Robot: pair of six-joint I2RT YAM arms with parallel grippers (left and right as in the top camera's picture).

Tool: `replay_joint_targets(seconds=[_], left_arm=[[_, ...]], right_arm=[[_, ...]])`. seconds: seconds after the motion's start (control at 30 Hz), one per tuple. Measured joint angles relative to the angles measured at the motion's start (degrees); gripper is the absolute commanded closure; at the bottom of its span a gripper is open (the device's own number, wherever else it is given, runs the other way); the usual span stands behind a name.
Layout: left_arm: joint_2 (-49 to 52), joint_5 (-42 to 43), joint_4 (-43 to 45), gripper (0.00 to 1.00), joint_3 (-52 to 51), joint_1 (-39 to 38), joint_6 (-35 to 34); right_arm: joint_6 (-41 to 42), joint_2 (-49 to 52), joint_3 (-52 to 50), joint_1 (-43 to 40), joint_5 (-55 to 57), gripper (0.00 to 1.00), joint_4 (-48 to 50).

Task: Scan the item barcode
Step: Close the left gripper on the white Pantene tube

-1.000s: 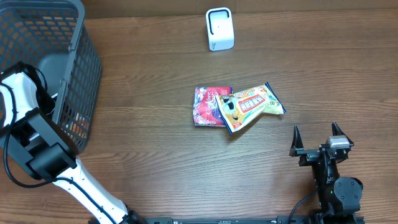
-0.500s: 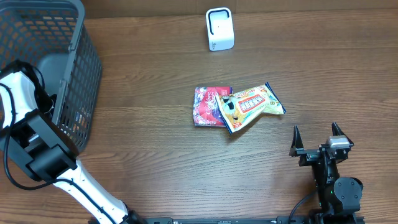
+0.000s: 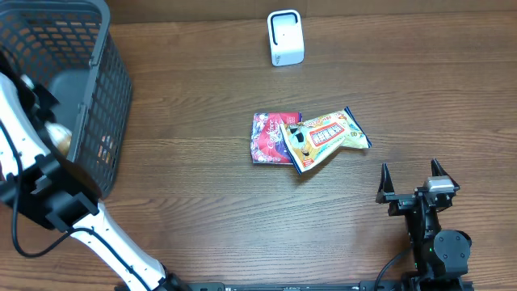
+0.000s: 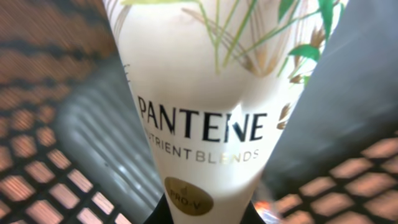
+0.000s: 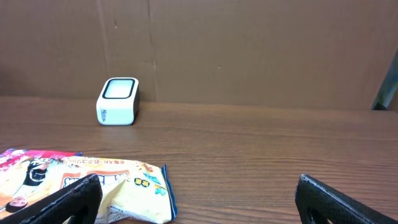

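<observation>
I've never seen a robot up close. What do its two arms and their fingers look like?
The left arm is built of white links joined by boxy black joints, with a thin black cable looping beside it. The right arm is black; the right gripper has two pointed black fingers and a small silver block on top.

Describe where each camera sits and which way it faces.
Overhead: above the table, looking straight down; shows the left arm at the basket and the right gripper.
Left wrist: above the basket, close on a Pantene bottle; left gripper barely visible at bottom.
Right wrist: low over the table, facing the scanner; open fingers at the bottom corners.
Shared: overhead and right wrist both show scanner and yellow snack bag.
</observation>
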Motion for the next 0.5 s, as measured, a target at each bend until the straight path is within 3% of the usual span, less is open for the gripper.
replay_joint_targets(seconds=[0.2, 0.5], left_arm=[[-0.8, 4.0, -2.9, 0.96, 17.5, 0.0, -0.3], [-6.5, 17.0, -3.0, 0.96, 26.3, -2.1, -4.8]], right_arm=[[0.0, 0.0, 0.0, 0.0, 0.0, 0.0, 0.0], [0.0, 0.0, 0.0, 0.0, 0.0, 0.0, 0.0]])
